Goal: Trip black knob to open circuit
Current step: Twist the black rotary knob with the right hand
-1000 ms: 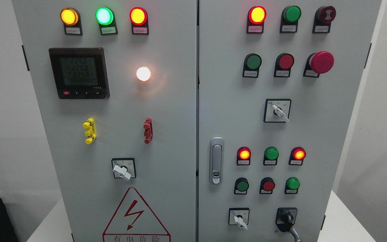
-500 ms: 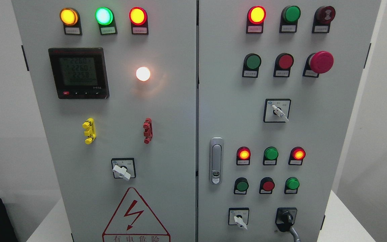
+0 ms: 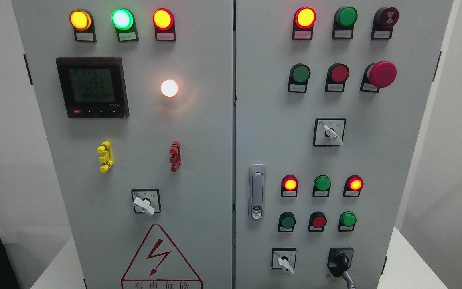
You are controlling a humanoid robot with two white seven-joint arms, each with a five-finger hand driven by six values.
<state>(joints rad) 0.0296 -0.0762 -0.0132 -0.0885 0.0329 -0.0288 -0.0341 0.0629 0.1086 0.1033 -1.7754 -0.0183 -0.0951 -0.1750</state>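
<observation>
The black knob (image 3: 340, 261) sits on a black square plate at the lower right of the grey cabinet's right door (image 3: 375, 168). Its handle points down and a little right, and a thin grey piece (image 3: 349, 279) runs from it toward the bottom edge. Neither of my hands nor any arm shows in the head view.
White selector switches (image 3: 283, 263) (image 3: 329, 132) (image 3: 144, 205) sit on both doors. A red mushroom button (image 3: 381, 74) juts out at the upper right. A metal door latch (image 3: 257, 192) stands by the centre seam. Several red, green and yellow lamps are lit.
The whole panel has slid a few pixels to the left in the picture. The meter's digits have changed. The knob's position is the same.
</observation>
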